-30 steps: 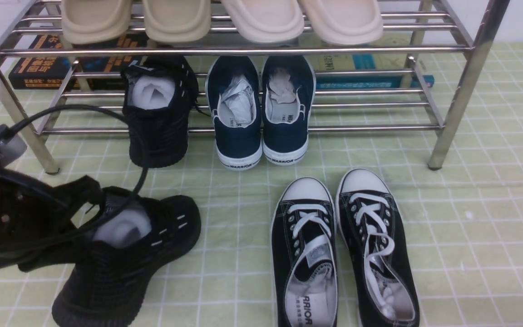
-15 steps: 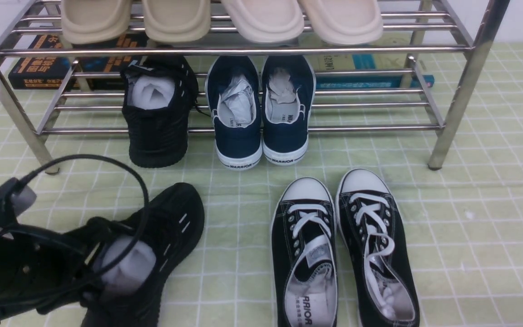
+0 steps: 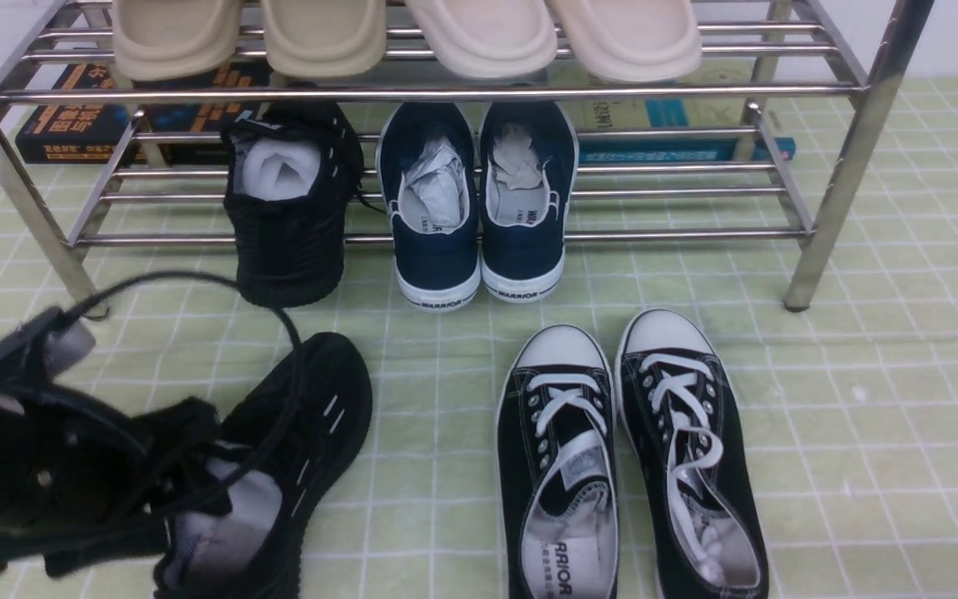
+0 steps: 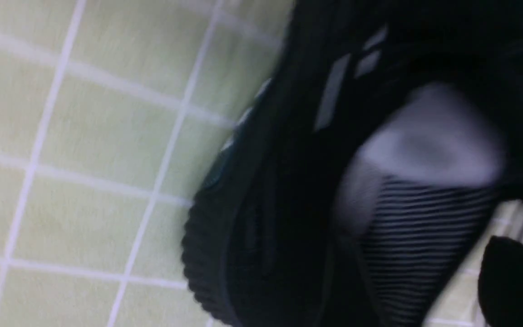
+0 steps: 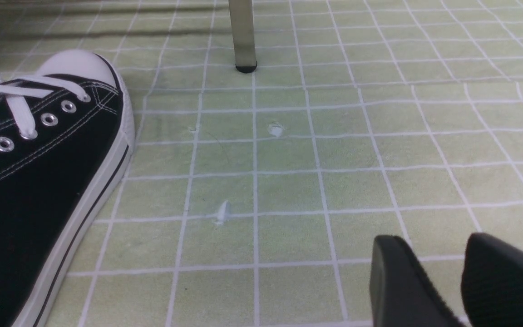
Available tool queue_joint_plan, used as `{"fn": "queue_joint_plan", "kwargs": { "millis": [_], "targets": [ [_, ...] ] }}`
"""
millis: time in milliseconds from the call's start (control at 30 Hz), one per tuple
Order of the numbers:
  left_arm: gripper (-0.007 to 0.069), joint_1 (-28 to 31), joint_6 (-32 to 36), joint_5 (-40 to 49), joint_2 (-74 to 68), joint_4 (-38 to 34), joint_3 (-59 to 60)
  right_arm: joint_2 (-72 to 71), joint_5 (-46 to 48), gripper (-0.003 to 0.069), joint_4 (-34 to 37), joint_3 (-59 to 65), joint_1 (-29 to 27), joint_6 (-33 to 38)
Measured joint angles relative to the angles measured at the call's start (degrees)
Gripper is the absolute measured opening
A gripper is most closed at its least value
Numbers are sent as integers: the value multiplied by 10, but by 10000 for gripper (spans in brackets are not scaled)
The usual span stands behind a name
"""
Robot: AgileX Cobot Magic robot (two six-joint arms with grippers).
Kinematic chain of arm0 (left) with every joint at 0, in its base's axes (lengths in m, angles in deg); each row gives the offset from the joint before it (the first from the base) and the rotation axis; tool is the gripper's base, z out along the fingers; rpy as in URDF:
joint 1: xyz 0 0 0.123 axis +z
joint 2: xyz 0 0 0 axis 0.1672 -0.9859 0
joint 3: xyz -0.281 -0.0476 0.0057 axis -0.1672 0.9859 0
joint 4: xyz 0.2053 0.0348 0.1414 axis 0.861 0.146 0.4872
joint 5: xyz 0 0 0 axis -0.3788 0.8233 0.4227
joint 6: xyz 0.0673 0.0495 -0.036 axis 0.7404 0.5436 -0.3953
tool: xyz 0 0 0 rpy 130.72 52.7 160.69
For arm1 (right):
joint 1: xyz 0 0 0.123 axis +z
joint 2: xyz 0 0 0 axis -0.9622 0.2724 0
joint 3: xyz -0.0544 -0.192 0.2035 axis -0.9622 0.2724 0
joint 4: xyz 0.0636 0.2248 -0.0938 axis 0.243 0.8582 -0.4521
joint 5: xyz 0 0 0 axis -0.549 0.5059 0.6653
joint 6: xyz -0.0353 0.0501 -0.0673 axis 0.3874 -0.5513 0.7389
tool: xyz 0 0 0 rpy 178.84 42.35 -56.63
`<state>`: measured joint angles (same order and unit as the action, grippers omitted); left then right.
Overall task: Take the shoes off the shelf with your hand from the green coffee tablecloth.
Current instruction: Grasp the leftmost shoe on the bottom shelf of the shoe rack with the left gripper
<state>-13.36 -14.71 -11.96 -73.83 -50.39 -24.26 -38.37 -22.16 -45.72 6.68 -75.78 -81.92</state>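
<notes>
Lying on tablecloth (image 3: 861, 433) (off shelf (image 3: 678, 235)): sneaker (image 3: 317, 416)

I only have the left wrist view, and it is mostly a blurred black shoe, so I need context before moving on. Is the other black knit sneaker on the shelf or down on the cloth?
Observer: On the shelf. The second black knit sneaker sits on the lower tier, beside the navy pair.
Operator: Is the right gripper free?
Observer: Yes. The right gripper has its fingers apart with nothing between them, above bare tablecloth.
Operator: Anything close to what I'm looking at?
Observer: The black canvas pair lies to the right of the near black sneaker, apart from it.
</notes>
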Motion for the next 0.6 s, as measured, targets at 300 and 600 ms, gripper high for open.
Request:
{"fn": "queue_joint_plan", "kwargs": {
  "millis": [300, 600],
  "targets": [
    [248, 0, -57, 74, 2, 183, -165, 0, 0, 237, 0, 0, 0, 0],
    [1, 0, -135, 81, -21, 319, -225, 0, 0, 237, 0, 0, 0, 0]
  ]
}}
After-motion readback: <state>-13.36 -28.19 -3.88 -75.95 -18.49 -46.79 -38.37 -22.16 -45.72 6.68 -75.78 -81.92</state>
